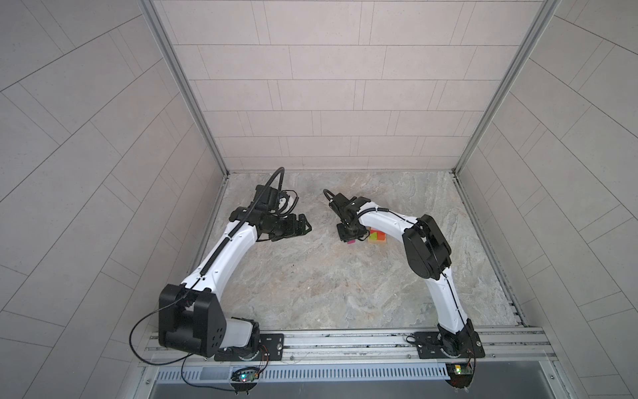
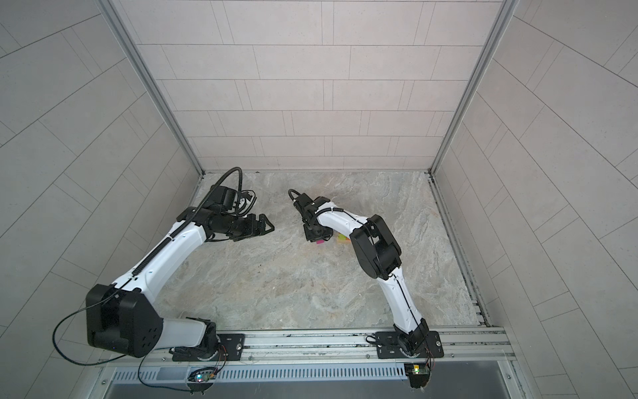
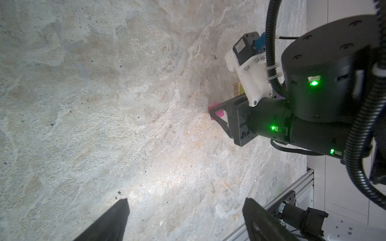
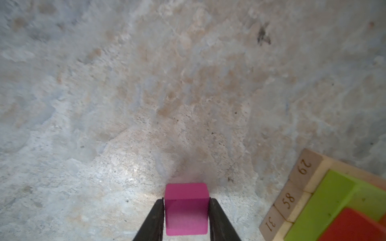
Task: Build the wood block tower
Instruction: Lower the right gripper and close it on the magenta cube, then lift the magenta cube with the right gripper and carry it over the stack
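right end effector (image 4: 186, 200) pinches magenta cube (image 4: 186, 216) (wrist down) | left end effector (image 3: 187, 201) wide, arm bent

Tan bars (image 4: 289, 201) on marbled tabletop (image 1: 310, 293)

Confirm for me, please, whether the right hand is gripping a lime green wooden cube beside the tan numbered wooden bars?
Not quite: the wooden cube in the right hand, beside the tan numbered wooden bars, is magenta, not lime green; the right wrist view shows it.
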